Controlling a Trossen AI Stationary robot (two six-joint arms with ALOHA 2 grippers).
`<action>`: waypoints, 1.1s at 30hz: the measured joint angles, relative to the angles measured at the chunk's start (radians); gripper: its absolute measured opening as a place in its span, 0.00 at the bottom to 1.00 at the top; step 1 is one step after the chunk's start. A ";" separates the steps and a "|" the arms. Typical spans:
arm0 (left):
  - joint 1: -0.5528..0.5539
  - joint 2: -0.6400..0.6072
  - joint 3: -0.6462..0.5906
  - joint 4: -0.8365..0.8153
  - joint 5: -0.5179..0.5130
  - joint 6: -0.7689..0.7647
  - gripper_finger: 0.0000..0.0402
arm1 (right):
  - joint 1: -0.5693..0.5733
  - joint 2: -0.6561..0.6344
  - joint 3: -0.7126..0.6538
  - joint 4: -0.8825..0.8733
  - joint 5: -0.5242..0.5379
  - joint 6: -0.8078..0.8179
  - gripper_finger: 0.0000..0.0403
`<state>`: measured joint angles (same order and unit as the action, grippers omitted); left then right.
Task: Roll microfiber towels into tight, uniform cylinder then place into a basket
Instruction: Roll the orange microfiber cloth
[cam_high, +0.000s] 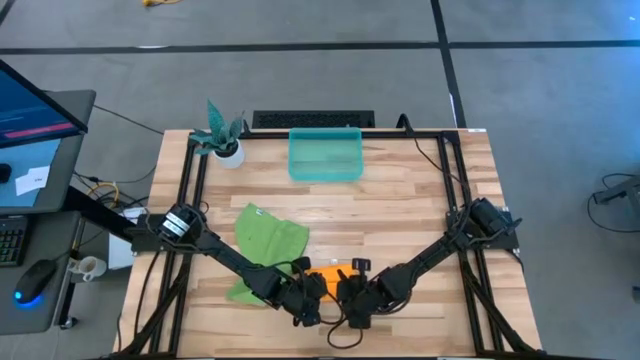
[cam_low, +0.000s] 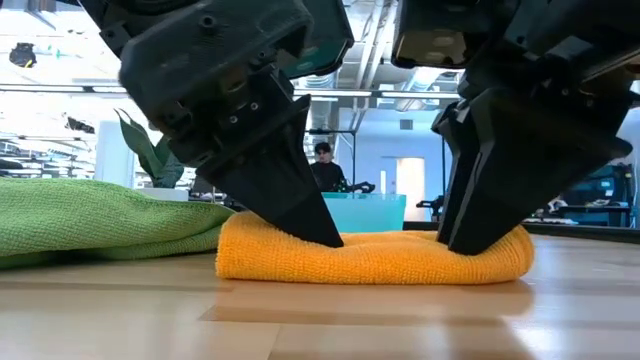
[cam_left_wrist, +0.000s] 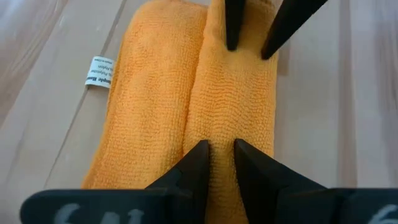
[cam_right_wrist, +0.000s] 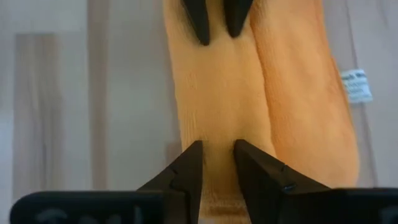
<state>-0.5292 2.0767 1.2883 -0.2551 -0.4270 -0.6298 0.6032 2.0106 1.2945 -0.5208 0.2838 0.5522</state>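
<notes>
Both tools sit on your orange towel (cam_low: 375, 255), w/ left tool (cam_left_wrist: 217, 149) pinching one end fold, right tool (cam_right_wrist: 217, 149) narrow at the other. Roll's long axis runs tool to tool; basket (cam_high: 325, 157) lies straight across the desk (cam_high: 400, 200).

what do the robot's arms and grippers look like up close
Both arms are black, jointed, slender links with black cables running along them. The left gripper and right gripper look alike: blocky black housings carrying two flat, matte black fingers that taper to wedge-shaped points. A pale silvery ring shows at the left arm's base joint.
</notes>
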 joint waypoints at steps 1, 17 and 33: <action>0.001 0.000 0.000 0.000 0.000 -0.010 0.18 | -0.001 0.000 0.010 -0.027 -0.001 0.000 0.30; 0.001 0.002 -0.001 -0.011 0.001 -0.006 0.18 | 0.139 -0.169 0.027 -0.533 0.264 0.152 0.29; 0.001 0.002 -0.001 -0.023 0.001 0.088 0.18 | 0.239 -0.164 -0.115 0.027 0.518 -0.193 0.34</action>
<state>-0.5282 2.0789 1.2873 -0.2783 -0.4259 -0.5414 0.8422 1.8470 1.1793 -0.4942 0.8014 0.3594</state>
